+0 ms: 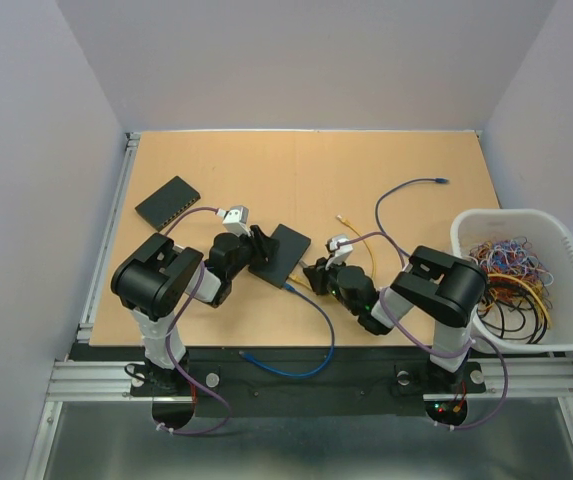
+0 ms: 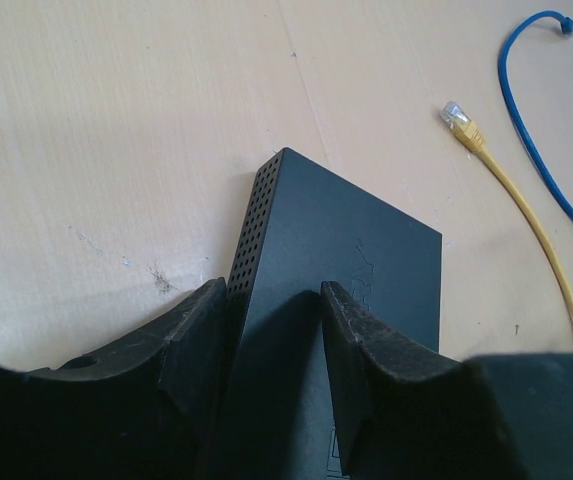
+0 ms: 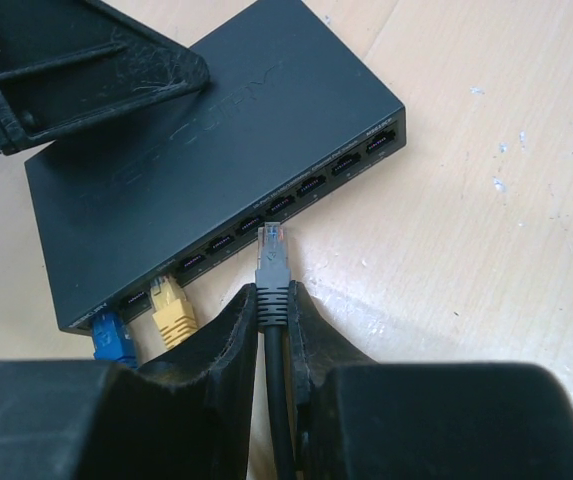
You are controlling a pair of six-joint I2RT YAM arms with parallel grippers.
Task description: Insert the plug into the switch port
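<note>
A black network switch (image 1: pixel 291 252) lies on the table's middle, with its port row (image 3: pixel 266 215) facing my right gripper. A blue plug (image 3: pixel 114 335) and a yellow plug (image 3: pixel 173 308) sit in its leftmost ports. My left gripper (image 1: pixel 263 243) is part open around the switch's far edge, seen in the left wrist view (image 2: pixel 274 295) with the switch (image 2: pixel 356 230) between its fingers. My right gripper (image 3: pixel 271 295) is shut on a grey plug (image 3: pixel 273 262) with a black cable. The plug's clear tip is just in front of a middle port, outside it. The right gripper also shows in the top view (image 1: pixel 315 275).
A second black switch (image 1: pixel 169 200) lies at the back left. A white basket (image 1: pixel 511 215) of tangled cables stands at the right. A loose yellow cable (image 2: pixel 463 122) and a blue cable (image 2: pixel 526 130) lie to the right of the switch. Another blue cable (image 1: pixel 296 365) loops over the near edge.
</note>
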